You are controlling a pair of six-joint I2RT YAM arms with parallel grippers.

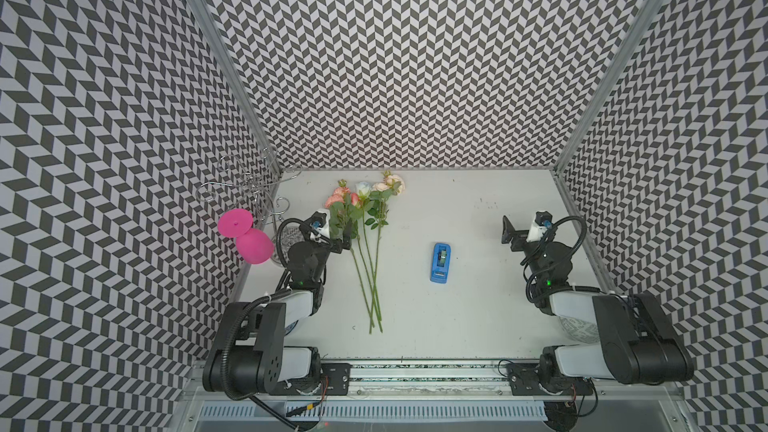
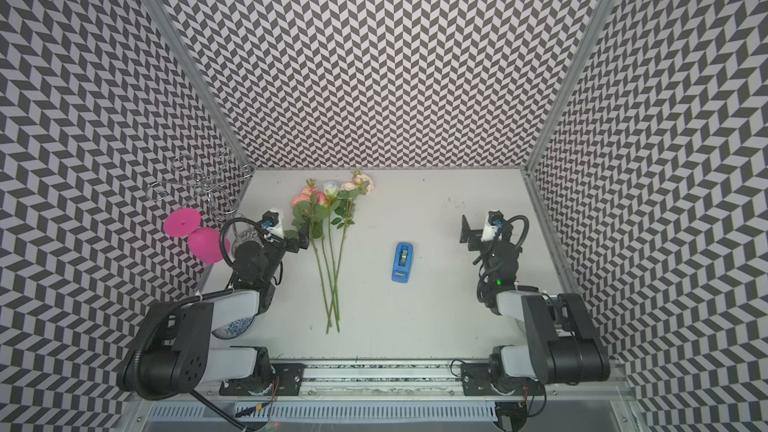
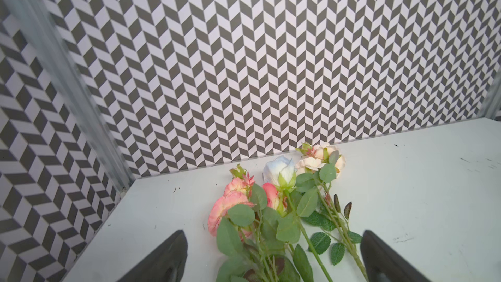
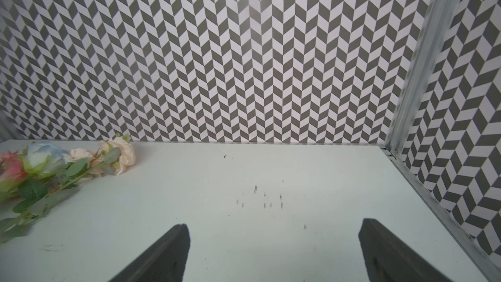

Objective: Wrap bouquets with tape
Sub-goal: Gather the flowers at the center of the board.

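Left gripper gapes wide and empty over the bouquets, stems between its jaws, likely to bunch them; tape waits beside; right gripper open, empty, well clear

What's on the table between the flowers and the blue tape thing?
Nothing. In both top views only bare table lies between the flowers and the tape dispenser.
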